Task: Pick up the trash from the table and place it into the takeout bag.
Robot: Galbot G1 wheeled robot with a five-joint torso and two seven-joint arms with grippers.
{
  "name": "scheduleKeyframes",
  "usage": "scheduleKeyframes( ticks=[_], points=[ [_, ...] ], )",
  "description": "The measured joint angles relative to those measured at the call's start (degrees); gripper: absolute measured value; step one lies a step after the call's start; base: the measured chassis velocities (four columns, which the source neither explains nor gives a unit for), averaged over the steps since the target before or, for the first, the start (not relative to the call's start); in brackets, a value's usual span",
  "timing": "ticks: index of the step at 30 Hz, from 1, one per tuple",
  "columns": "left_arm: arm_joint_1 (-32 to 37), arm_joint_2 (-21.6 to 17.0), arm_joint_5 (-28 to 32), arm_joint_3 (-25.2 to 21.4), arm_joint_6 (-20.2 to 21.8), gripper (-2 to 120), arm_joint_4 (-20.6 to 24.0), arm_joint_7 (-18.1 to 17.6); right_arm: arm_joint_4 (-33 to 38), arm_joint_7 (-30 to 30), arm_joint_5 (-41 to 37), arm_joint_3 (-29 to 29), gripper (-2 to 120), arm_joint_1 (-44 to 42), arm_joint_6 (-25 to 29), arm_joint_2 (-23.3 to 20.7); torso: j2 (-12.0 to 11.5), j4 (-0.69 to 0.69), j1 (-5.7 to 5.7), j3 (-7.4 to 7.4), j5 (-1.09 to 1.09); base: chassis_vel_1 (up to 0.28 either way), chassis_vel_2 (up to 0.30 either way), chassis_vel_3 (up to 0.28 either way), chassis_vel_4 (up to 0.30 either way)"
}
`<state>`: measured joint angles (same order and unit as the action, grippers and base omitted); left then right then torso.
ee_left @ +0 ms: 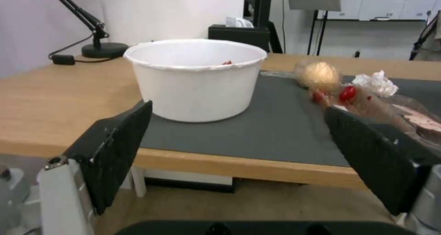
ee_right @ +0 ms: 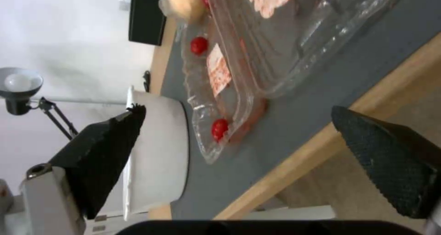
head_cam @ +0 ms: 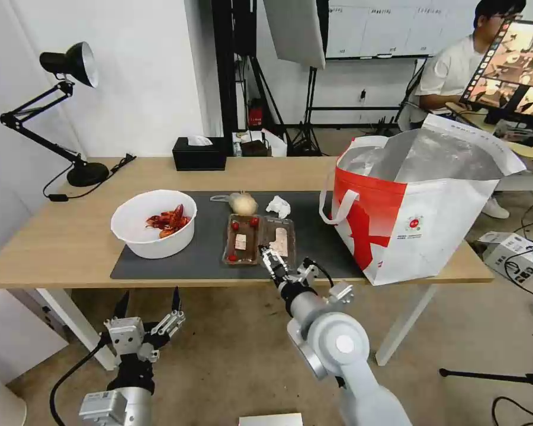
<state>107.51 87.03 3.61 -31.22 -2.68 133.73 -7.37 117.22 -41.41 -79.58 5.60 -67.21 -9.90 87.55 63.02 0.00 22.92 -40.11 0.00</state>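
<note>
On the table point(head_cam: 71, 236), a dark mat point(head_cam: 207, 251) carries the trash: a white bowl point(head_cam: 154, 223) with red crayfish shells, a clear two-compartment tray point(head_cam: 259, 239), a crumpled tissue point(head_cam: 278, 206) and a beige lump in plastic point(head_cam: 243, 203). The takeout bag point(head_cam: 420, 201) stands open at the table's right end. My right gripper point(head_cam: 270, 255) is open at the tray's near edge, and the tray point(ee_right: 275, 55) lies just beyond its fingers. My left gripper point(head_cam: 150, 296) is open in front of the table's front edge, facing the bowl point(ee_left: 197, 80).
A black tissue box point(head_cam: 199, 154) and a black desk lamp point(head_cam: 71, 65) stand at the back of the table. A person sits at a monitor point(head_cam: 512, 65) behind the bag. Cables and boxes lie on the floor at the right.
</note>
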Motion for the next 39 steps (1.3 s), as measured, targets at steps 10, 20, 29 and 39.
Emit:
scheduleKeyframes(
  ticks=[10,20,29,39],
  points=[
    [-0.07,-0.22,0.09,0.04,-0.20,100,-0.60,-0.07,-0.69,0.28,0.68,-0.25,100,0.09,0.05,1.83,0.00,0.00,0.00,0.00,0.00,0.000,0.000,0.000,0.000],
    [0.30,-1.06,0.27,-0.22,-0.32,100,-0.12,-0.15,-1.40,0.90,1.70,0.27,100,0.61,0.42,2.50,0.00,0.00,0.00,0.00,0.00,0.000,0.000,0.000,0.000],
    [0.32,-1.08,0.33,-0.13,-0.35,100,-0.08,-0.17,-2.71,0.86,1.52,1.26,100,2.13,0.78,2.50,0.00,0.00,0.00,0.00,0.00,0.000,0.000,0.000,0.000],
    [0.04,-1.16,0.40,-0.01,-0.37,100,-0.44,-0.20,-3.51,0.42,1.37,1.46,100,2.26,0.88,2.50,0.00,0.00,0.00,0.00,0.00,0.000,0.000,0.000,0.000]
  ],
)
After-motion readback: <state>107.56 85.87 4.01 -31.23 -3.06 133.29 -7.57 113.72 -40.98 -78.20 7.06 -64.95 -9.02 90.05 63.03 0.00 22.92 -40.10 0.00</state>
